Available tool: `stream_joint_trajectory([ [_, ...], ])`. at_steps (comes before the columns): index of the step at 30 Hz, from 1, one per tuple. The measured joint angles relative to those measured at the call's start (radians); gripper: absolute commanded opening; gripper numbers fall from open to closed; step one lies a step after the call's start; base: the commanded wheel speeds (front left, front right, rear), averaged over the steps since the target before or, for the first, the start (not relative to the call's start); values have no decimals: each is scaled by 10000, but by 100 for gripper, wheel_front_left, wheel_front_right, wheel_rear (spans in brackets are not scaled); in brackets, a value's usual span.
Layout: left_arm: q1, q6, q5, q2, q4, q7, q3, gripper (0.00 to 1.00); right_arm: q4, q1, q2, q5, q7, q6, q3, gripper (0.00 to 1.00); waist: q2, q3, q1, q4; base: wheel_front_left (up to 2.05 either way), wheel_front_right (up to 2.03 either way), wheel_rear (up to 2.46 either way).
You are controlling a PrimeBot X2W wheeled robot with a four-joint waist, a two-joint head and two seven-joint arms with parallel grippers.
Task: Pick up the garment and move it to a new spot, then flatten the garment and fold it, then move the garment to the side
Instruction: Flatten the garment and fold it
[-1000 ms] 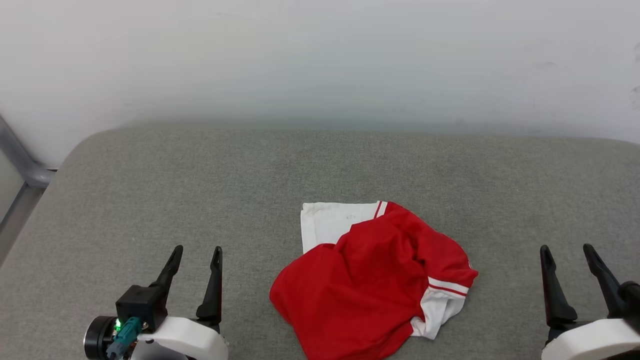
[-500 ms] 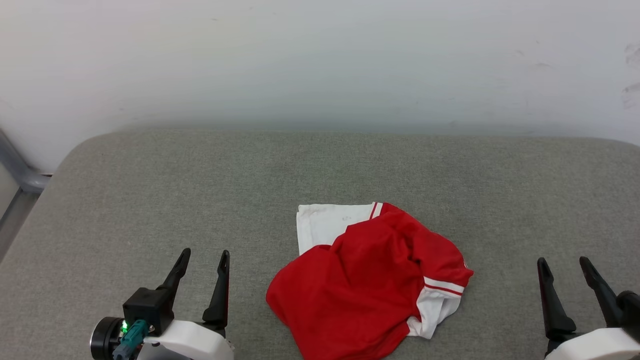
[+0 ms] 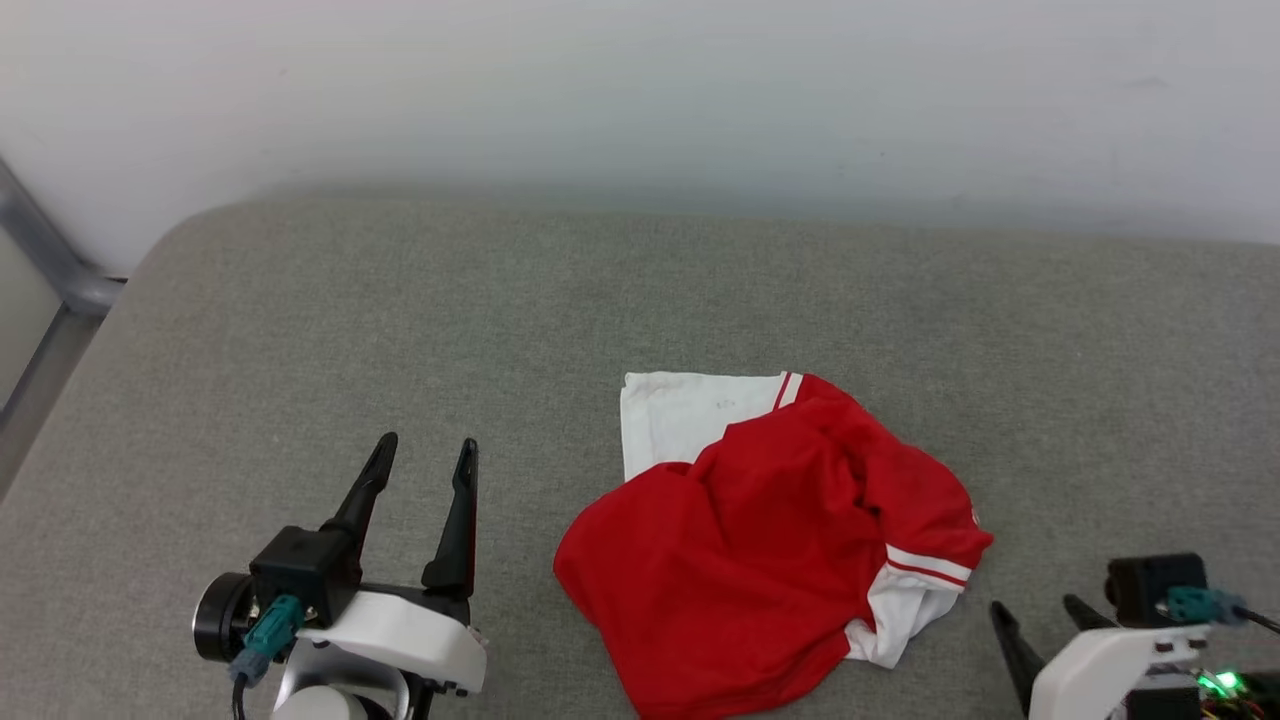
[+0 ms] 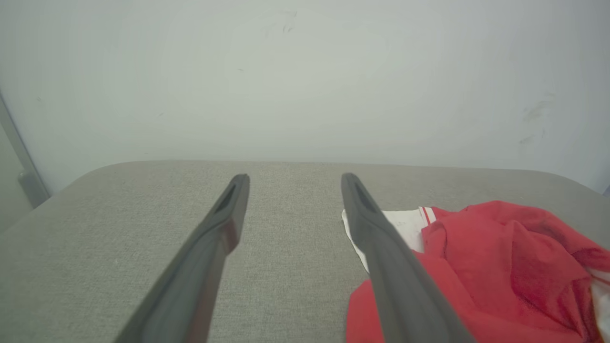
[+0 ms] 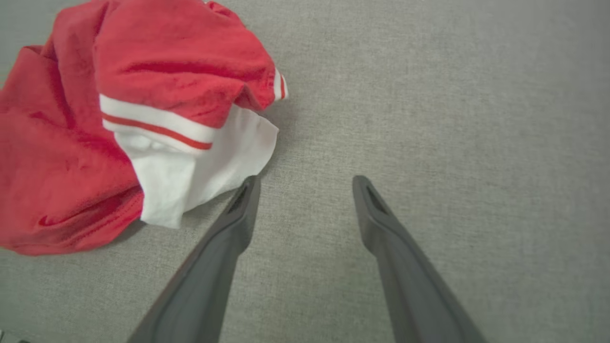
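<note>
Inspection for your attention.

- **Shirt:** The shirt lies crumpled on the grey-covered table, right of centre in the lower half of the head view. The red body is bunched on top. One white sleeve lies flat at the upper left of the heap. A second white sleeve end, with red-and-white striped trim, sticks out at the lower right.
- **Left claw:** Your left claw sits at the lower left of the head view. It is released, with its fingers spread and nothing between them, and it stands apart from the shirt's left edge.
- **Right claw:** Your right claw is in the lower right corner, also released and empty. In the right wrist view its left fingertip is just beside the white sleeve end. I cannot tell whether they touch.
- **Background:** A pale wall stands behind the table.
</note>
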Motion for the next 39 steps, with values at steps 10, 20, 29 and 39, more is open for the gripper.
stream_joint_trajectory([
  [10,-749,-267,201,-324,-142,-17,171,100,1419,-1872,-811,533,1557,2,1595,100,0,1255,1,468,0,0,0],
  [20,-874,-596,474,-669,2,-31,594,100,2579,-2568,-1467,1588,2458,-21,2522,0,0,1747,0,678,0,0,0],
  [29,-732,-779,709,-911,194,-42,872,100,1852,-2865,-1902,1455,1687,6,2178,0,0,1400,1,358,0,0,0],
  [39,-579,-865,823,-1043,209,-42,957,100,1181,-3108,-2169,646,1404,4,-840,0,0,1234,0,30,0,0,0],
])
